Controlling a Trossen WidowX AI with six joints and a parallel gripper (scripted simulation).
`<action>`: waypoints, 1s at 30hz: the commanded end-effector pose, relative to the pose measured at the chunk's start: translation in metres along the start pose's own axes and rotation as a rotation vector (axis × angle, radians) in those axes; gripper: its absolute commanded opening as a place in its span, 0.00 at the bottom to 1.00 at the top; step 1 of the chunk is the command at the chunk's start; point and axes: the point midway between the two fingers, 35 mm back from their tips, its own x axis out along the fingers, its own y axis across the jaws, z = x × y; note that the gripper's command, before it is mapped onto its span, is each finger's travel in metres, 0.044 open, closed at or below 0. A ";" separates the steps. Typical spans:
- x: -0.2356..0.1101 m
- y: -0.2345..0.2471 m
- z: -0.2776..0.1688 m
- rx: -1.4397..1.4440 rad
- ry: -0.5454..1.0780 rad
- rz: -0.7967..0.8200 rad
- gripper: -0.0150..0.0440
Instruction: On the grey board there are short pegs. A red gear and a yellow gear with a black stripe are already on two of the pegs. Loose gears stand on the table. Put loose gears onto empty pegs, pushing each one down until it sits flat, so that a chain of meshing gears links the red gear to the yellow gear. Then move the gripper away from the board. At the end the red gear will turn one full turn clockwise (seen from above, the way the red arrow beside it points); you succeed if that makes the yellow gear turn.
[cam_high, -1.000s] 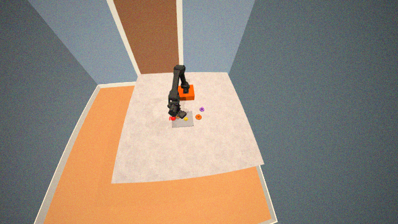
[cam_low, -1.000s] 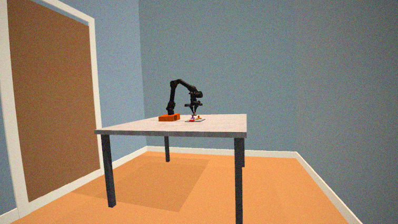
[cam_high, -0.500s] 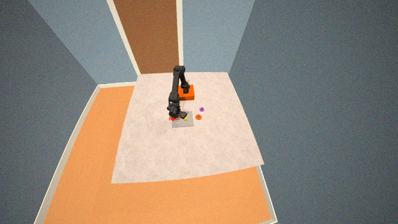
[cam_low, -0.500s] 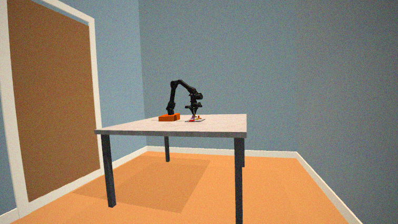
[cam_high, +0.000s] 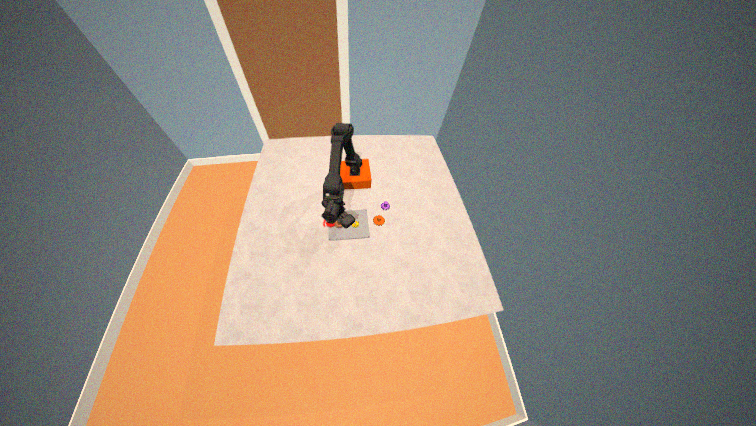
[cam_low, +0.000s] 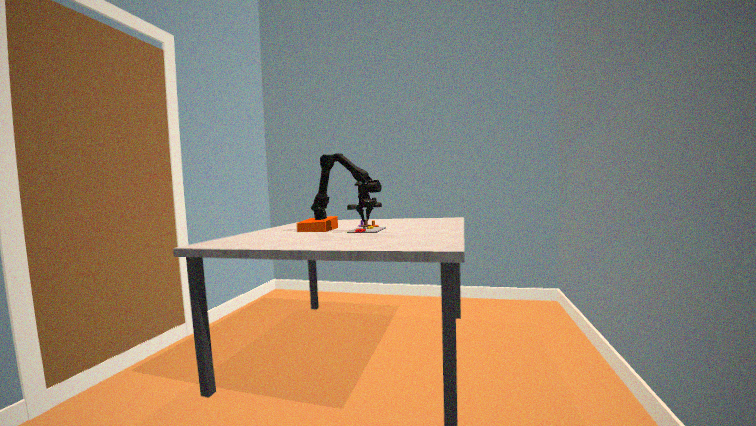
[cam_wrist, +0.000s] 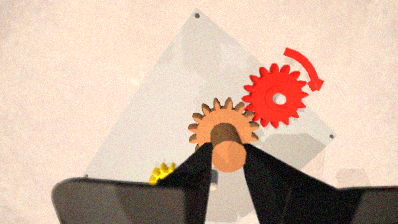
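My gripper (cam_wrist: 226, 149) (cam_low: 365, 224) is shut on the handle of the brown-orange gear (cam_wrist: 220, 116) (cam_high: 339, 224), low over the grey board (cam_wrist: 150, 115) (cam_high: 351, 234). The gear's teeth are right beside the red gear (cam_wrist: 265, 100) (cam_high: 329, 225) (cam_low: 360, 230); whether it sits on a peg or above one is hidden. The yellow gear (cam_wrist: 162, 173) (cam_high: 355, 224) (cam_low: 370, 227) is partly behind a finger in the wrist view. A grey peg (cam_wrist: 214, 178) shows between the fingers. A loose orange gear (cam_high: 378, 220) (cam_low: 374, 223) and a purple gear (cam_high: 385, 205) stand on the table beside the board.
The red arrow (cam_wrist: 308, 70) lies beside the red gear. The arm's orange base (cam_high: 357, 184) (cam_low: 313, 226) stands on the table (cam_high: 370, 285) (cam_low: 412, 238), behind the board in the top view. Small dark dots mark the board's corners in the wrist view.
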 end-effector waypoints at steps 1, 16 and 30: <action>0.014 -0.004 -0.005 0.069 0.016 -0.017 0.25; -0.002 -0.002 -0.004 -0.027 0.017 -0.016 0.25; 0.009 -0.005 -0.003 -0.260 0.019 -0.015 0.25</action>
